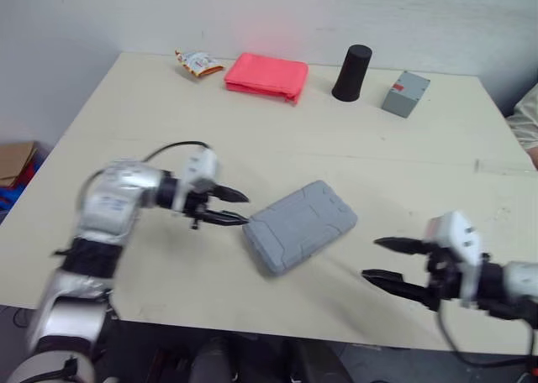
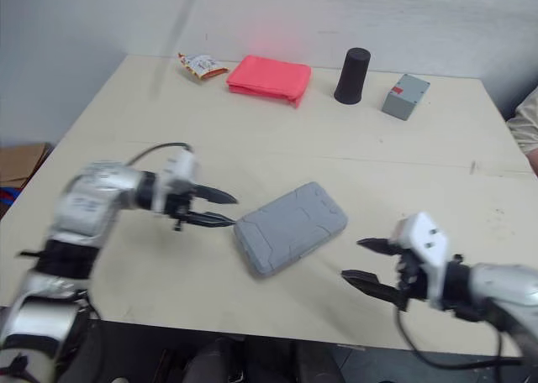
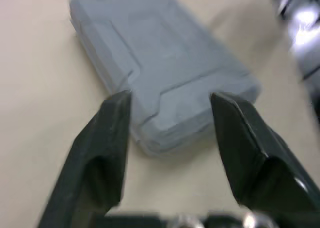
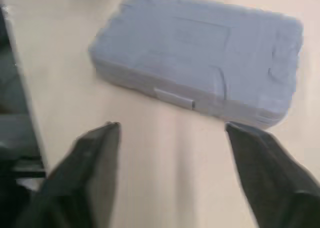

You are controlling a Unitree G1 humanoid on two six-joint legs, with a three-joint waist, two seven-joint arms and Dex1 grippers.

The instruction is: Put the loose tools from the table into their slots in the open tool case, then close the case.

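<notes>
Tool case point(image 1: 300, 226) lies shut & flat mid surface point(image 1: 151, 114), set diagonally from near left to far right; no loose tools seen around it, so step in hand looks like finishing the close, i.e. making sure the lid is latched. Left jaws: parted partway, holding nothing, tips just beside case's near-left end; touching or not, can't tell. Right jaws: wider apart, empty, off to near right of case, aimed at its long side. To do it well, imo: brace w/ left jaws at that end so case doesn't skid, bring right jaws in low, press lid straight down by the clasp point(image 4: 174, 98), no sideways shove. Head views give the layout plus far-edge stuff: red pouch point(image 1: 266, 76), black cup point(image 1: 351, 73), grey box point(image 1: 405, 93), snack packet point(image 1: 198, 62). Right wrist view adds the clasp on the long side, which I can't pick out from the head views; left wrist view adds the seam point(image 3: 150, 133) round the short end, lid sitting down on base
</notes>
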